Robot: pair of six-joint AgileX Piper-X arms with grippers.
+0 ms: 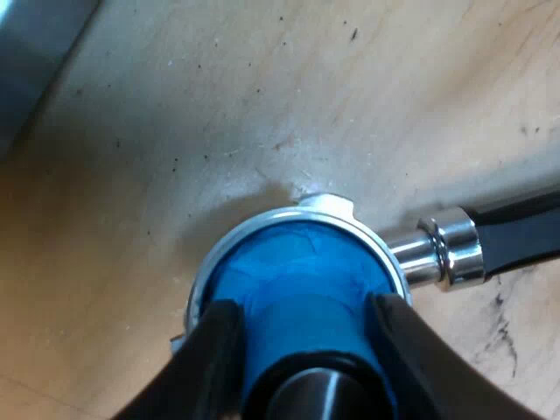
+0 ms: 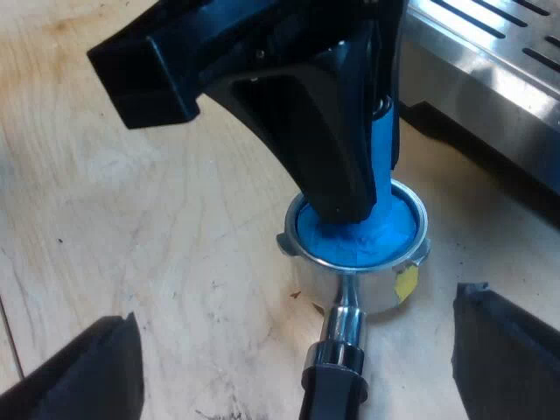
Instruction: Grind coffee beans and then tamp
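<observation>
The holder (image 2: 354, 293), not secured by the open right gripper (image 2: 293, 350), may be tipped if off-centre pressure is applied through the blue tamper (image 1: 297, 271) clamped in the left gripper (image 1: 302, 315).

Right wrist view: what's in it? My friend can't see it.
The left arm's jaws grip a blue tamper standing in the metal holder on a wooden table near the espresso machine. The right arm's jaws stand wide open, the dark handle between them.
</observation>
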